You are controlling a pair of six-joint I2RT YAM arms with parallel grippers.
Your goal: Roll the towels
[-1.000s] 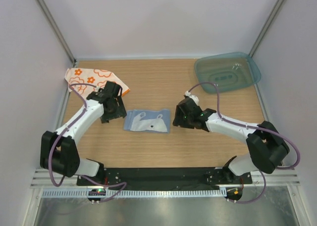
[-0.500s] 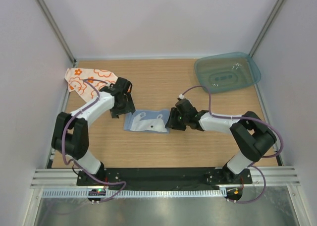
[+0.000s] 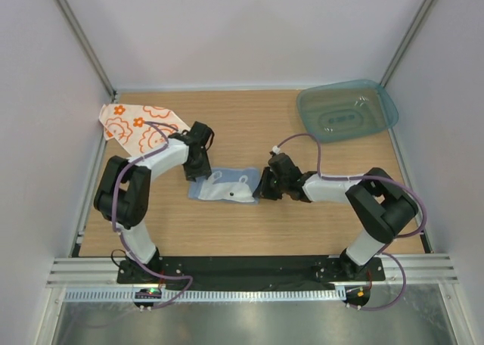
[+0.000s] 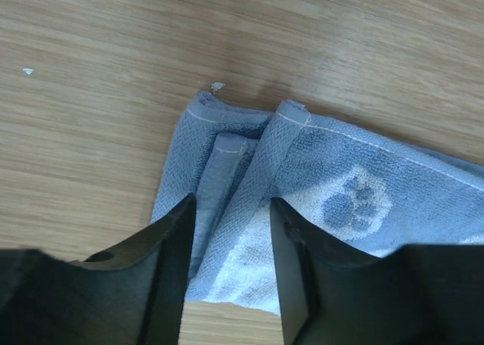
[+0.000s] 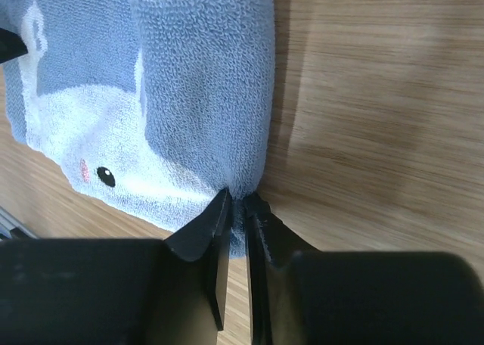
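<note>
The light blue towel (image 3: 225,186) lies folded flat at the table's middle. My left gripper (image 3: 198,169) is at its left end. In the left wrist view its jaws (image 4: 231,209) stand apart, straddling the folded layers of the blue towel (image 4: 355,178) without pinching them. At the towel's right end is my right gripper (image 3: 262,188). The right wrist view shows the right gripper (image 5: 236,201) shut on the edge of the blue towel (image 5: 197,80), with cloth bunched between the tips. The white towel with orange prints (image 3: 140,125) lies crumpled at the back left, apart from both grippers.
A translucent teal tray (image 3: 378,110) stands at the back right corner. The white walls and metal frame posts close in the table on three sides. The arms' bases sit on a black rail at the near edge.
Both arms have moved inward to the blue towel's ends. The right jaws have shut on its right edge. The left jaws have narrowed over its left end.
</note>
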